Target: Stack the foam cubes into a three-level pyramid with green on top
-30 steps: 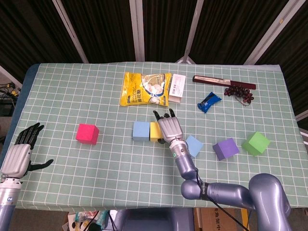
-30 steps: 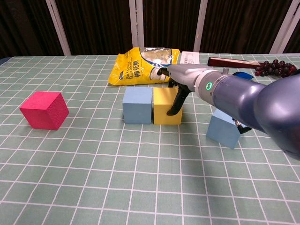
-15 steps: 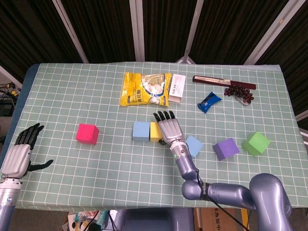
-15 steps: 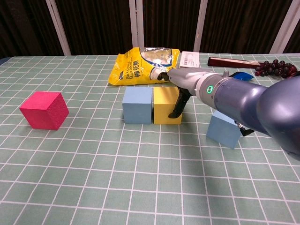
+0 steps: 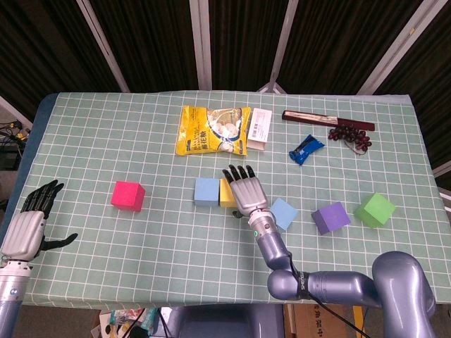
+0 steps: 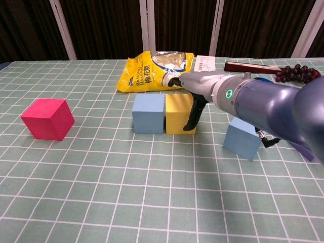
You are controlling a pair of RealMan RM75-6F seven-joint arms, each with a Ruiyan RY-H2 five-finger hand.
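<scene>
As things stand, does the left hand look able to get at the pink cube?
Probably yes. The left hand is open at the table's left edge, and only bare tablecloth lies between it and the pink cube; nothing stands against the cube.

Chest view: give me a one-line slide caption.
Right hand over the yellow cube beside a blue cube; pink cube waits left.

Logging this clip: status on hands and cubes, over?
Right hand over yellow cube, thumb at its near face, grip unclear. Left hand open, idle at table edge. Green cube far right, nothing stacked.
</scene>
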